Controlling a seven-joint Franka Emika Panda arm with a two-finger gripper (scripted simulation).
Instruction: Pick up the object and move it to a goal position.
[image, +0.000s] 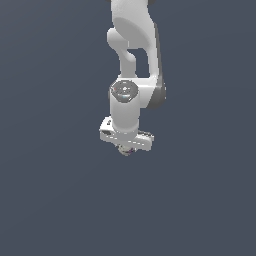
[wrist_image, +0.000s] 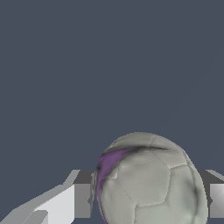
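The object is a small grey-beige ball with a purplish mark. In the exterior view only a sliver of the ball (image: 126, 150) shows under the white hand of the arm. In the wrist view the ball (wrist_image: 148, 181) fills the space between the two fingers, one finger (wrist_image: 72, 201) on one side and the other finger (wrist_image: 216, 199) on the other. My gripper (image: 126, 149) is shut on the ball and hangs straight down from the white arm (image: 131, 60) over the dark grey floor.
A plain dark blue-grey surface (image: 50, 190) spreads all around. No other objects or edges show in either view.
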